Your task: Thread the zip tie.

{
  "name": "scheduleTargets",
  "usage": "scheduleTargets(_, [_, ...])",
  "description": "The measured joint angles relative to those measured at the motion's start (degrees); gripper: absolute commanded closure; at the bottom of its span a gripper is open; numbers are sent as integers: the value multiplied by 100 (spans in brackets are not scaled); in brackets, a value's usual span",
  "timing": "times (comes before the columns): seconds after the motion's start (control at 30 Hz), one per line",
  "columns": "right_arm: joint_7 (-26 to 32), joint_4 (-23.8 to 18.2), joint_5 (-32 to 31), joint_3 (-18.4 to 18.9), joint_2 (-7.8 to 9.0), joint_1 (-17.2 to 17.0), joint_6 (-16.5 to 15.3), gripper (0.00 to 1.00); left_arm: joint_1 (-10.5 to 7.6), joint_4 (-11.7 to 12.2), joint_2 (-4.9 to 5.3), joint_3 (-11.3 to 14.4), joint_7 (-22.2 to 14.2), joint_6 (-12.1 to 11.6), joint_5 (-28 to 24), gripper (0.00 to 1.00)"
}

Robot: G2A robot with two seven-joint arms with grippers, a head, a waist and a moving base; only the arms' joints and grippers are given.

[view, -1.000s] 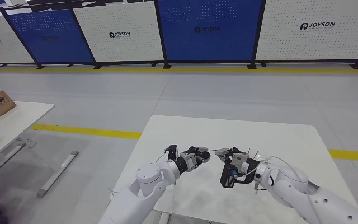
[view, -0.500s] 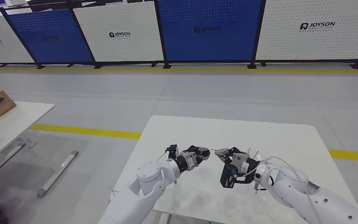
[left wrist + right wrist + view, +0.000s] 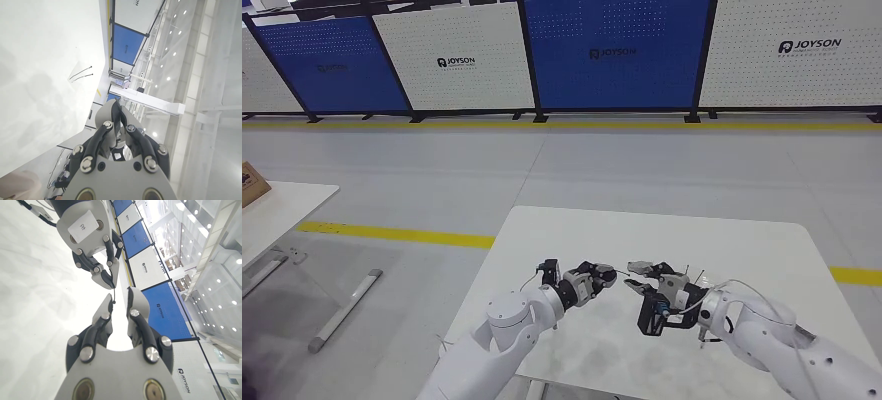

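Observation:
A thin black zip tie is pinched in my left gripper, which is shut on it. The tie's free end, with a small head, hangs out of the fingertips. My right gripper faces the left one, open, with the head hanging between its fingers and apart from both pads. In the top view the left gripper and the right gripper nearly meet tip to tip above the white table. In the left wrist view the left gripper has its pads pressed together.
Two spare black zip ties lie side by side on the table beyond the right gripper, also in the top view. The table's near edge lies under the arms. Blue and white panels stand far behind.
The right gripper has opened slightly, staying in place. The left gripper has closed on the zip tie and barely moved.

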Motion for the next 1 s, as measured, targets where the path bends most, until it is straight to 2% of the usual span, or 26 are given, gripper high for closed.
scheduleTargets(0.13, [-52, -7, 0, 70, 11, -47, -168, 0, 5, -9, 2, 4, 33, -17, 73, 100])
scheduleTargets(0.27, [-256, 59, 109, 252, 38, -176, -353, 0, 50, -24, -2, 21, 64, -234, 207, 100])
scheduleTargets(0.4, [-281, 254, 731, 603, 114, -346, -707, 0, 165, 14, -10, 120, 223, -728, 672, 100])
scheduleTargets(0.47, [-148, 224, 1172, 580, 165, -411, -731, 0, 221, 41, -24, 228, 420, -1076, 1061, 100])
scheduleTargets(0.5, [-14, 208, 1274, 522, 188, -388, -727, 0, 235, 49, -28, 259, 460, -1163, 1161, 100])
scheduleTargets(0.57, [167, 199, 1301, 477, 202, -361, -720, 0, 238, 53, -29, 270, 470, -1183, 1188, 100])
scheduleTargets(0.83, [112, 193, 1326, 477, 194, -397, -719, 0, 232, 57, -32, 270, 469, -1205, 1206, 100])
scheduleTargets(0.93, [173, 195, 1859, 455, 165, -490, -719, 0, 240, 54, -39, 288, 589, -1356, 1449, 100])
scheduleTargets(1.0, [148, 247, 2470, 336, 142, -483, -720, 0, 261, 53, -46, 300, 701, -1495, 1625, 100])
